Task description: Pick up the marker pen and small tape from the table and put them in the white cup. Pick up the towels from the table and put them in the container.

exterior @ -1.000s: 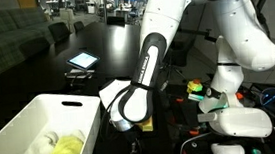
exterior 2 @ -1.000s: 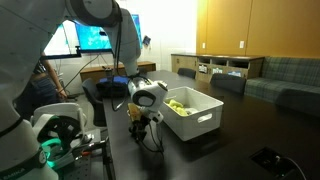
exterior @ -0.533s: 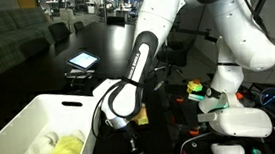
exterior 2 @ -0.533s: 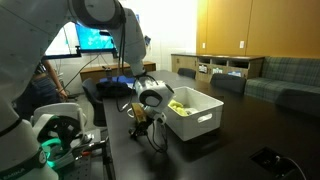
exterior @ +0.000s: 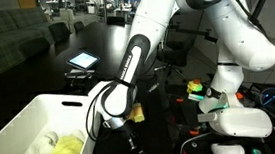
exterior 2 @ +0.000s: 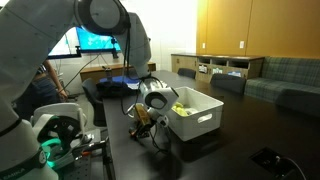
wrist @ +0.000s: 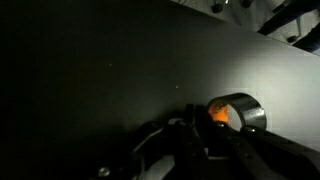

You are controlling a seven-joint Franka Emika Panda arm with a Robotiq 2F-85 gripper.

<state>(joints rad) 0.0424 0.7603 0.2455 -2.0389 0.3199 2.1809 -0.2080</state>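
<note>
My gripper [exterior: 130, 138] is down at the dark table [exterior: 36, 66] just off the near corner of the white container [exterior: 26, 127], also seen low beside it [exterior 2: 143, 125]. In the wrist view its dark fingers [wrist: 190, 135] meet at the near rim of the small tape [wrist: 240, 110], a shiny ring with an orange spot at its edge; the jaws look shut on the ring's wall. A yellow-green towel [exterior: 66, 153] lies inside the container [exterior 2: 198, 118]. The marker pen and the white cup are not visible.
A tablet [exterior: 81, 61] lies farther back on the table. The robot's base with coloured clutter and cables [exterior: 215, 105] stands close to the gripper. A lit monitor [exterior 2: 95, 38] and low cabinets [exterior 2: 215, 68] are in the background.
The arm has tilted the hand, while the fingertips have stayed in place. The jaws have closed from wide apart to nearly together at the tape.
</note>
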